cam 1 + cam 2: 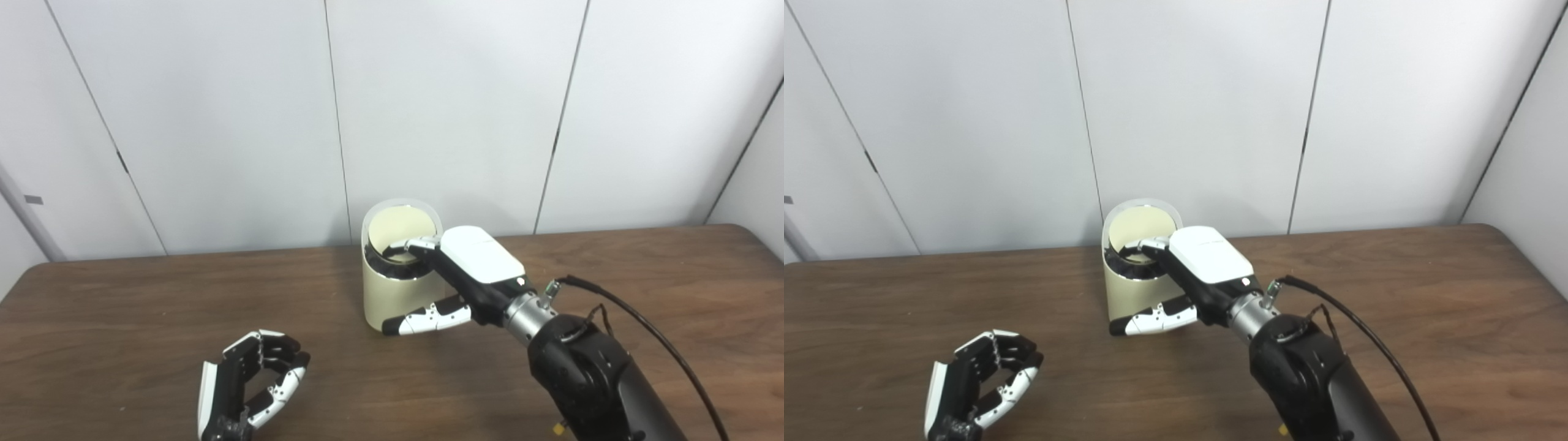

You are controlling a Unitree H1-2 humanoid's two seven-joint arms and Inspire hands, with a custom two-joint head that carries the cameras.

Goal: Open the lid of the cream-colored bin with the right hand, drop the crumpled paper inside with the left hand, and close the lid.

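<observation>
My R hand [465, 275] is stretched fwd, fingers [416, 245] extended, thumb apart below. L hand [248, 383] low near me, fingers curled (empty, loosely cupped), palm facing right.

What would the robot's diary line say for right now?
lid: up | right hand: at bin rim | left hand: curled, low over table | paper: not visible

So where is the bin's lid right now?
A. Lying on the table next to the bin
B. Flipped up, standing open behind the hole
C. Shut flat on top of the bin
B: the lid stands up behind the cream bin, and the right robot hand reaches to the bin's open rim.
</observation>
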